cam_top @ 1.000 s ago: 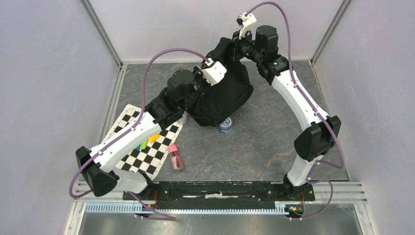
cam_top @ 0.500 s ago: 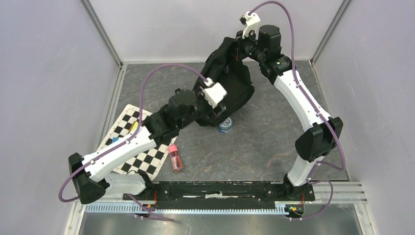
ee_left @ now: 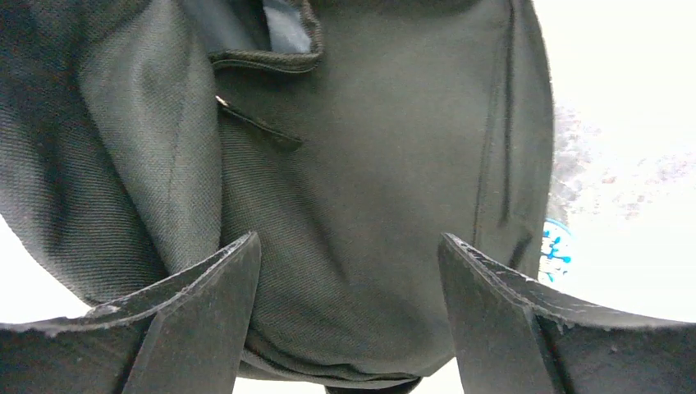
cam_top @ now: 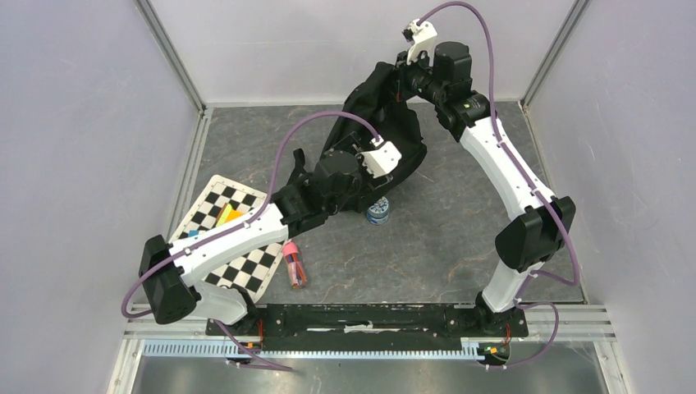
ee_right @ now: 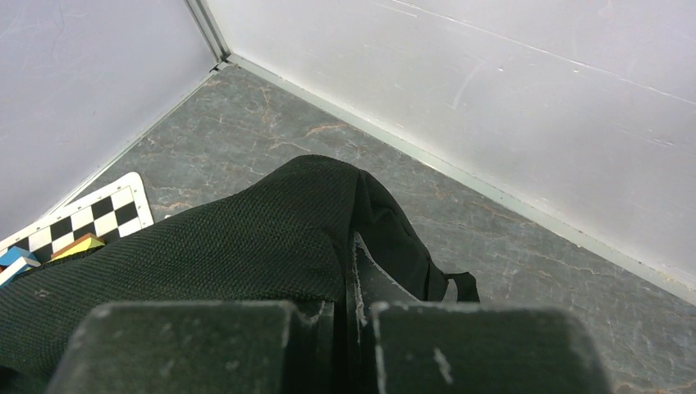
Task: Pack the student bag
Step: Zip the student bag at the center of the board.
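Observation:
The student bag [cam_top: 386, 131], black and soft, hangs at the back of the table by its top. My right gripper [cam_top: 400, 78] holds it there. In the right wrist view the right gripper [ee_right: 354, 246] is shut on a fold of the bag's [ee_right: 246, 238] woven fabric. My left gripper [cam_top: 371, 176] is at the bag's lower front. Its fingers [ee_left: 222, 287] stand wide apart in the left wrist view. The bag's front panel [ee_left: 369, 148] fills the space just beyond their tips, with a grey-lined opening at the top of the frame.
A round blue-and-white container [cam_top: 377, 211] stands just under the bag, also seen as the container [ee_left: 556, 246]. A pink-capped tube of pens [cam_top: 295, 267] lies beside a checkerboard mat [cam_top: 246, 263] that carries coloured blocks [cam_top: 230, 216]. Walls close the back and sides.
My left gripper has opened and let go of the bag, and its arm has swung right and lower along the bag's front. The right gripper has held the bag's top at the same height.

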### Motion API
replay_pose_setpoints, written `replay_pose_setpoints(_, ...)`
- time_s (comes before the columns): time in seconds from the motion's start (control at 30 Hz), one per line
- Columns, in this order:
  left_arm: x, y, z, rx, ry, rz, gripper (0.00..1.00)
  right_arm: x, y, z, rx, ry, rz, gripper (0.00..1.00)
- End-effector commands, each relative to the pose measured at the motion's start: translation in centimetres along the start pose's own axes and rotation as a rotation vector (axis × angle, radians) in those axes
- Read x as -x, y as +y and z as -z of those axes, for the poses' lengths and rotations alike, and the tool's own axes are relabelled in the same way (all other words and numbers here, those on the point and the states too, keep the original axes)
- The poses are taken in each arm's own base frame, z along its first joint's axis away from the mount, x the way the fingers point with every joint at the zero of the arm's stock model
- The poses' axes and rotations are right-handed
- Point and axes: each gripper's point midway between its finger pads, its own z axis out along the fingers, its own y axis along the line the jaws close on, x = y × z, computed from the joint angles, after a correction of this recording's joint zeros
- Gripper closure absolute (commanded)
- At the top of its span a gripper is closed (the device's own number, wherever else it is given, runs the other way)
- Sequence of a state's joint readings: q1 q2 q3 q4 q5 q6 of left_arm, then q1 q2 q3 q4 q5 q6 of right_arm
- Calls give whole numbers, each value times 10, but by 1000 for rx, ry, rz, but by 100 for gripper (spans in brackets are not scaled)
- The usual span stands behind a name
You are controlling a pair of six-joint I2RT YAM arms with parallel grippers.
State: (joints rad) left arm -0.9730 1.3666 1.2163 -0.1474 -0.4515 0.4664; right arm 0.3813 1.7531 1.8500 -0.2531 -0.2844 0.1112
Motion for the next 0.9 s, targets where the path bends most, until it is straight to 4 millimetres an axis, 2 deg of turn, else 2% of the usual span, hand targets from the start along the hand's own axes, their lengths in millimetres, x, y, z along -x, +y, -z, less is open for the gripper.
replay_pose_setpoints(0.0, 38, 48, 8, 183, -99, 22, 16, 80, 15, 34, 24, -212, 41, 100)
replay_pose_setpoints(0.17, 75, 48, 28, 66, -218, 85, 13, 77, 15, 30, 31, -207, 37, 100)
replay_pose_setpoints(0.3, 83, 51, 29, 22, -199, 98, 11, 77, 18, 29, 46, -212, 23, 100)
replay_pose_setpoints(0.6, 54, 67, 7, 129, -84, 27, 11, 76, 19, 28, 57, -211, 14, 100)
replay_pose_setpoints(0.7, 45, 64, 2, 126, -56, 2, 15, 75, 19, 27, 59, -208, 12, 100)
replay_pose_setpoints(0.87, 19, 60, -14, 147, 25, -69, 29, 75, 20, 27, 61, -210, 9, 100)
